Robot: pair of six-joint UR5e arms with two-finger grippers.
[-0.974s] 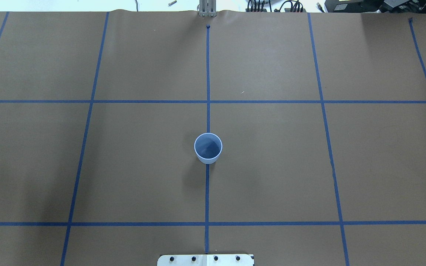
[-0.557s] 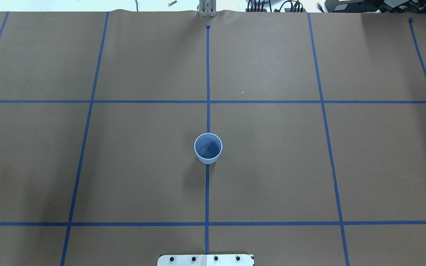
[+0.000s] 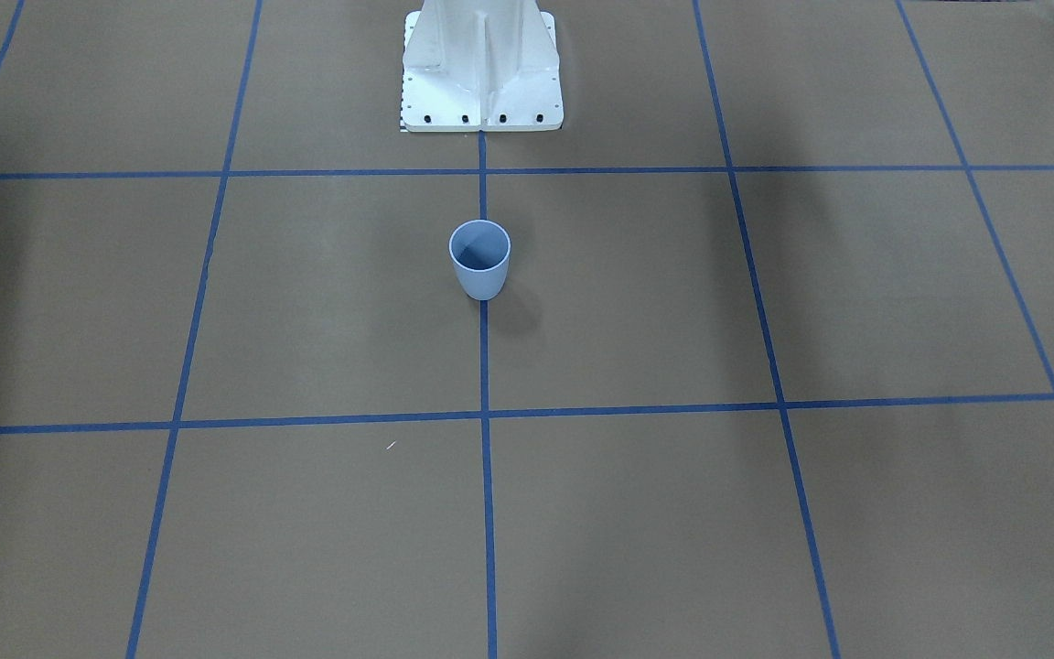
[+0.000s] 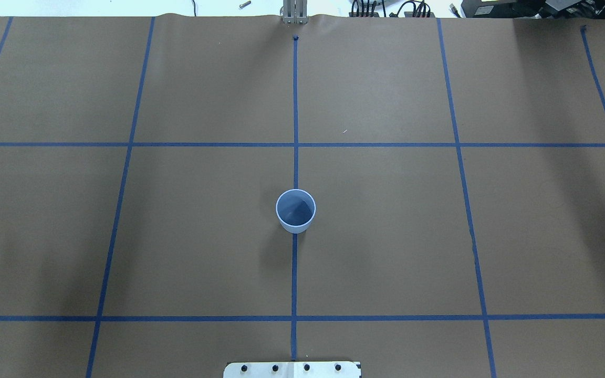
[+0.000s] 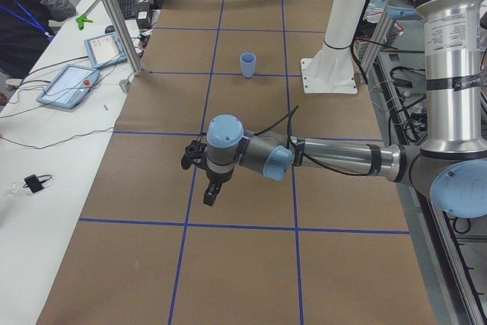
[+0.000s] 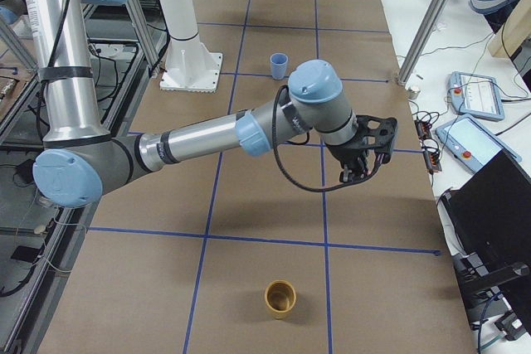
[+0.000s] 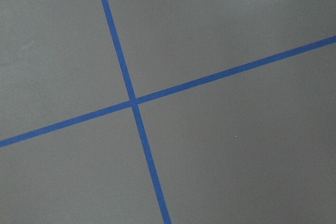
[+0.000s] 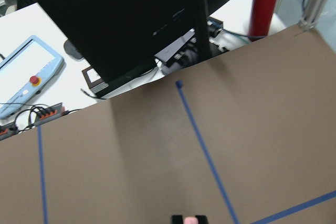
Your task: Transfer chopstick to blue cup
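Only the pale pink end of the chopstick (image 8: pixel 189 221) shows, cut off at the bottom edge of the right wrist view; the rest is hidden. The right gripper (image 6: pixel 358 170) pinches it between close-set black fingertips. The blue cup (image 4: pixel 295 211) stands upright, well apart, at mid-table (image 4: pixel 386 236). Whether the left gripper (image 5: pixel 204 180) beyond is open, I cannot tell.

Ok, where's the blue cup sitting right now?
Overhead view: the blue cup stands upright mid-table on the centre tape line, between the robot's base plate and the tape crossing.
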